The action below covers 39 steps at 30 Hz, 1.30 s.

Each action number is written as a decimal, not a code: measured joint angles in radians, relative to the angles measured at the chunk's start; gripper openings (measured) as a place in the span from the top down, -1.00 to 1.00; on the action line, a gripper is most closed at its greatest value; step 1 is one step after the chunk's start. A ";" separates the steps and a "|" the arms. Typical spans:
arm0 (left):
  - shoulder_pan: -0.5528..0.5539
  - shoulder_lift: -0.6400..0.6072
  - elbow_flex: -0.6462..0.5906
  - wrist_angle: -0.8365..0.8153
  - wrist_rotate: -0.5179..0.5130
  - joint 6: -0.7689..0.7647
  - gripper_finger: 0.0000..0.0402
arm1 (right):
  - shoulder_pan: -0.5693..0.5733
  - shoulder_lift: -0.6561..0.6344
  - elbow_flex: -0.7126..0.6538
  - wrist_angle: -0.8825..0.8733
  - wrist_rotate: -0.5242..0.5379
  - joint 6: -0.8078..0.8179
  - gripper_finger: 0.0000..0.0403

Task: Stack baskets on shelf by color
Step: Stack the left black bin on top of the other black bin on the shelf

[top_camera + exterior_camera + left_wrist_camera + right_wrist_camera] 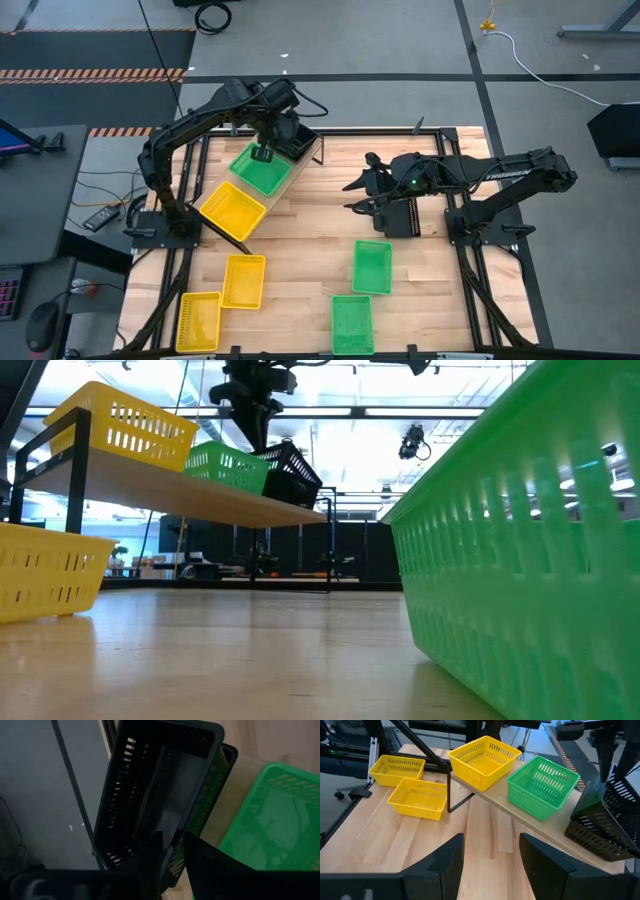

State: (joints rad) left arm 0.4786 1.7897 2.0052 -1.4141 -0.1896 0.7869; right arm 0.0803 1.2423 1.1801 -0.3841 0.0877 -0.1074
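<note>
High view: the left gripper (266,150) is poised over the shelf (310,158) at about eleven o'clock on the table, by the black baskets (296,138) being stacked there. Its fingers are slightly parted. Judged next — seating the tilted black basket into the one below. The right gripper (357,193) is held spread and empty near centre. One black basket is shown tilted, unseated, in the right wrist view (612,807) — a detail lost from above.
</note>
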 joint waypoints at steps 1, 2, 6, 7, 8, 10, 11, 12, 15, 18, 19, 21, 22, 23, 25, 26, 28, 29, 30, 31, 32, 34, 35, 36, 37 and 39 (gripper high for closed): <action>0.000 0.000 0.000 0.000 0.000 -0.008 0.59 | -0.001 0.000 0.000 0.000 0.000 0.000 0.02; 0.000 0.000 0.000 -0.001 -0.001 -0.018 0.60 | -0.002 0.000 0.000 0.000 0.000 0.000 0.02; -0.008 0.000 0.000 -0.004 -0.001 -0.021 0.65 | -0.010 0.000 0.000 0.000 0.000 0.000 0.02; -0.013 0.000 0.000 -0.004 -0.001 -0.015 0.68 | -0.012 0.000 0.000 0.000 0.000 0.000 0.02; -0.018 0.000 0.000 -0.004 -0.001 -0.012 0.72 | -0.014 0.000 0.000 0.000 0.000 0.000 0.02; -0.027 0.000 0.000 -0.003 -0.001 -0.011 0.84 | -0.016 0.000 0.000 0.000 0.000 0.000 0.02; -0.031 0.000 0.000 -0.003 0.000 -0.009 0.91 | -0.017 0.000 0.000 0.000 0.000 0.000 0.02; -0.035 0.000 0.000 -0.003 0.002 -0.009 0.95 | -0.018 0.000 0.000 0.000 0.000 0.000 0.02; -0.041 0.000 0.000 -0.003 0.004 -0.008 0.95 | -0.018 0.000 0.000 0.000 0.000 0.000 0.02; -0.040 -0.001 0.000 -0.004 0.019 -0.010 0.93 | -0.018 0.000 0.000 0.000 0.000 0.000 0.02; -0.040 -0.001 0.000 -0.004 0.031 -0.016 0.93 | -0.018 0.000 0.000 0.000 0.000 0.000 0.02; -0.040 -0.001 0.000 -0.004 0.051 -0.017 0.94 | -0.018 0.000 0.000 0.000 0.000 0.000 0.02; -0.040 -0.001 0.000 -0.004 0.060 -0.016 0.94 | -0.018 0.000 0.000 0.000 0.000 0.000 0.02; -0.040 -0.001 0.000 -0.003 0.062 -0.016 0.93 | -0.018 0.000 0.000 0.000 0.000 0.000 0.02; -0.040 -0.001 0.000 0.001 0.063 -0.016 0.90 | -0.018 0.000 0.000 0.000 0.000 0.000 0.02; -0.040 0.002 0.000 0.002 0.063 -0.016 0.87 | -0.018 0.000 0.000 0.000 0.000 0.000 0.02; -0.037 0.007 0.000 -0.003 0.068 -0.015 0.83 | -0.018 0.000 0.000 0.000 0.000 0.000 0.02; -0.034 0.012 -0.001 -0.012 0.072 -0.010 0.81 | -0.018 0.000 0.000 0.000 0.000 0.000 0.02; -0.032 0.018 -0.001 -0.022 0.077 0.000 0.80 | -0.018 0.000 0.000 0.000 0.000 0.000 0.02; -0.032 0.023 0.000 -0.033 0.087 0.008 0.79 | -0.018 0.000 0.000 -0.001 0.000 0.000 0.02; -0.032 0.031 0.000 -0.049 0.095 0.010 0.79 | -0.018 0.000 0.000 -0.002 0.000 0.000 0.02; -0.034 0.050 -0.001 -0.069 0.097 0.009 0.81 | -0.018 0.000 0.000 -0.006 0.000 0.000 0.02; -0.034 0.059 -0.001 -0.079 0.097 0.010 0.83 | -0.018 0.000 0.000 -0.011 0.000 0.001 0.02; -0.035 0.064 -0.001 -0.084 0.097 0.009 0.84 | -0.018 0.000 0.000 -0.016 0.000 0.003 0.02; -0.039 0.068 -0.001 -0.079 0.098 0.004 0.86 | -0.018 0.000 0.000 -0.017 -0.001 0.007 0.02; -0.042 0.071 -0.001 -0.077 0.097 0.004 0.90 | -0.018 0.000 0.000 -0.024 -0.002 0.011 0.02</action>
State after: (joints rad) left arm 0.4363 1.8603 2.0045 -1.4910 -0.0921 0.7905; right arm 0.0620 1.2423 1.1805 -0.4078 0.0853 -0.0967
